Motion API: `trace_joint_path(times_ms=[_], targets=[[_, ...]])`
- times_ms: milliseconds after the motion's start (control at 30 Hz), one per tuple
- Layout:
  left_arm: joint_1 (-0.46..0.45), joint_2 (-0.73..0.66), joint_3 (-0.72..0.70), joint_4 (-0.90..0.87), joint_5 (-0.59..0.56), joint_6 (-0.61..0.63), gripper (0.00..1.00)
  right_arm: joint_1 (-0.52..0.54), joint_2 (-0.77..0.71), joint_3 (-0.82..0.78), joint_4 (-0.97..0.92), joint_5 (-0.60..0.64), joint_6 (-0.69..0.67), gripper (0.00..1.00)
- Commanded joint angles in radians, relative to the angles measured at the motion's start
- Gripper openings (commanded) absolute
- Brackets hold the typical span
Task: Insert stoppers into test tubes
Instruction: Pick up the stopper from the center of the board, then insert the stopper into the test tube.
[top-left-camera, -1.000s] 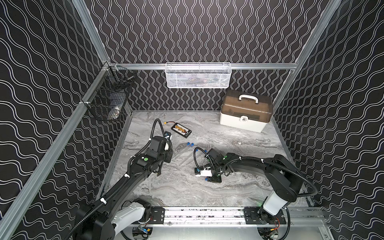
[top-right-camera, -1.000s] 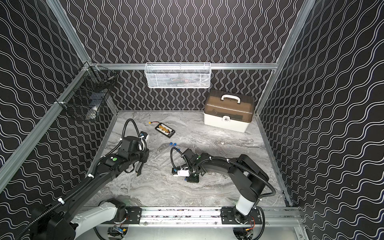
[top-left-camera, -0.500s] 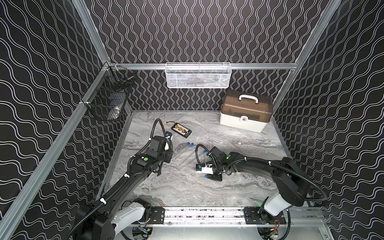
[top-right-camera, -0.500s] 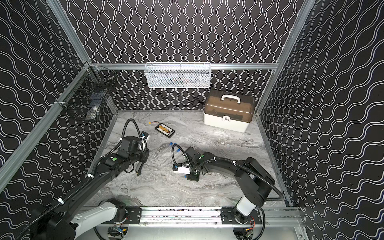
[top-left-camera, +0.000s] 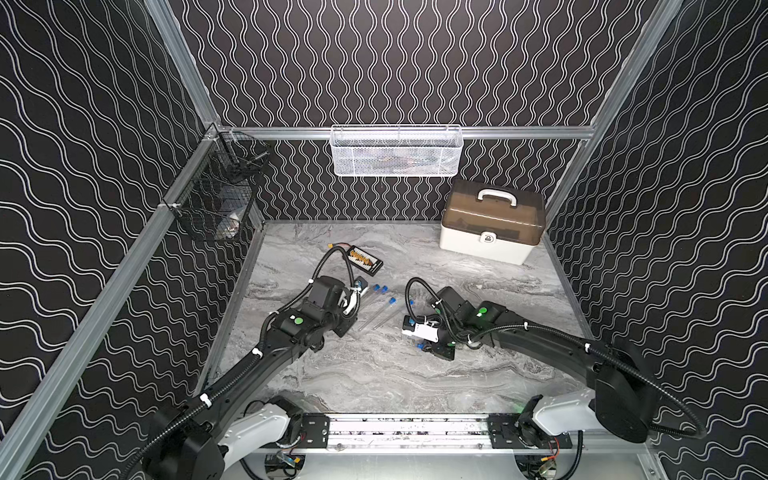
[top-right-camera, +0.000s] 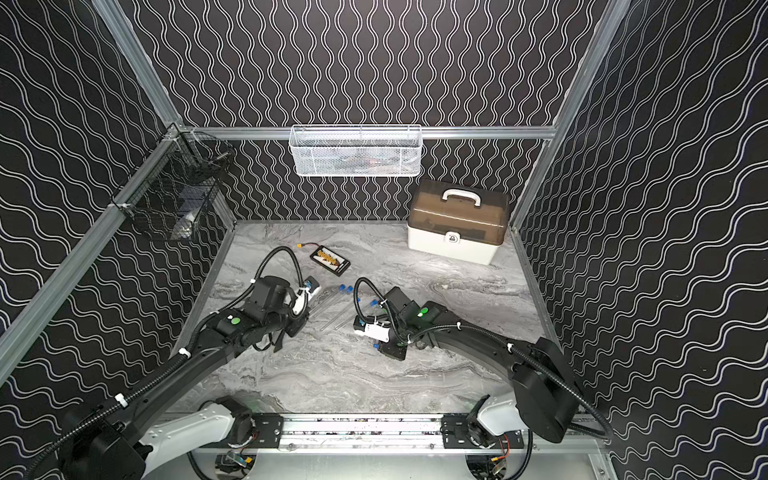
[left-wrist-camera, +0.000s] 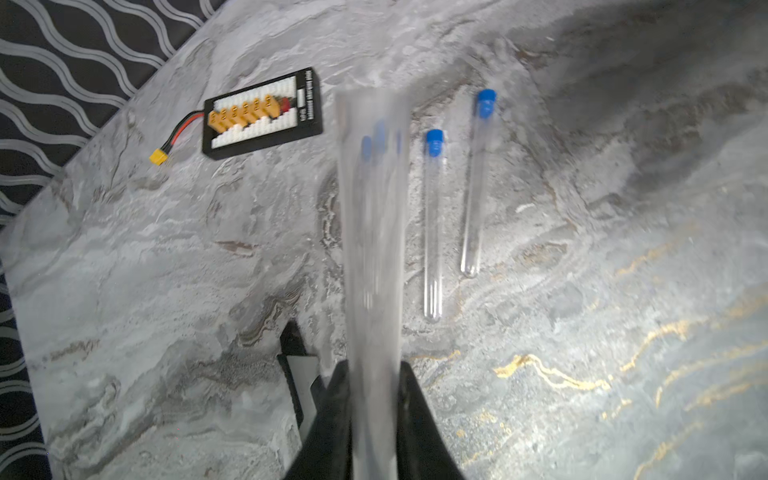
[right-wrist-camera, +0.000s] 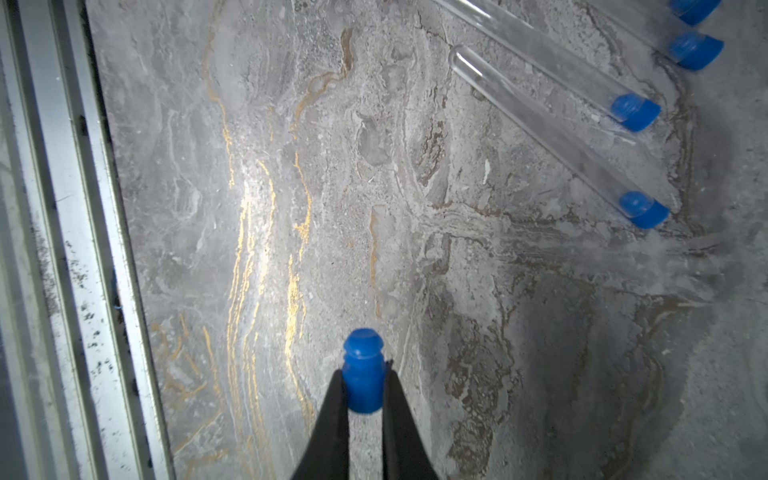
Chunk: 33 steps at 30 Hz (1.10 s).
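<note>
My left gripper (left-wrist-camera: 374, 368) is shut on a clear test tube (left-wrist-camera: 372, 232), which sticks out ahead of the jaws, its open end without a stopper. Beyond it, test tubes (left-wrist-camera: 432, 232) with blue stoppers (left-wrist-camera: 434, 143) in their mouths lie side by side on the marble. My right gripper (right-wrist-camera: 363, 370) is shut on a loose blue stopper (right-wrist-camera: 361, 353), low over the table, with stoppered tubes (right-wrist-camera: 552, 137) lying further off. In both top views the left gripper (top-left-camera: 356, 293) and right gripper (top-left-camera: 420, 345) flank the lying tubes (top-left-camera: 380, 316).
A black-and-yellow battery board (top-left-camera: 365, 259) with a red wire lies behind the tubes. A white toolbox (top-left-camera: 492, 222) stands at the back right. A white mesh basket (top-left-camera: 395, 151) and a black wire basket (top-left-camera: 220, 199) hang on the walls. A metal rail (top-left-camera: 407, 426) runs along the front.
The right arm has shifted a little to the right with its elbow swinging outward, and its jaws have closed the last bit on the stopper. The left arm has moved a little to the right and turned its gripper.
</note>
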Motion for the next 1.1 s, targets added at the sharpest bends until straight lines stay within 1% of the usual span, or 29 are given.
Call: trace_joint_path(times_ms=[0,200,433,567,633,700,800,1067], targets=[[-0.056,-0.010,-0.012,-0.034,0.022,0.152,0.00,-0.006,-0.025,0.017,-0.075,-0.009,0.016,0.10],[-0.209,0.009,-0.046,-0.045,-0.055,0.292,0.00,-0.011,-0.046,0.063,-0.149,-0.004,0.017,0.10],[-0.305,0.046,-0.060,-0.002,-0.145,0.403,0.00,-0.011,-0.026,0.156,-0.225,-0.031,0.041,0.11],[-0.343,0.049,-0.072,0.037,-0.176,0.437,0.00,-0.009,-0.002,0.194,-0.218,-0.059,0.053,0.11],[-0.362,0.033,-0.087,0.064,-0.175,0.461,0.00,-0.009,0.010,0.194,-0.205,-0.075,0.053,0.11],[-0.375,0.020,-0.101,0.084,-0.168,0.489,0.00,-0.008,0.024,0.240,-0.206,-0.094,0.054,0.11],[-0.382,0.017,-0.108,0.101,-0.162,0.510,0.00,-0.003,0.045,0.272,-0.214,-0.122,0.049,0.11],[-0.383,0.014,-0.105,0.131,-0.153,0.505,0.00,0.007,0.069,0.280,-0.212,-0.153,0.052,0.11]])
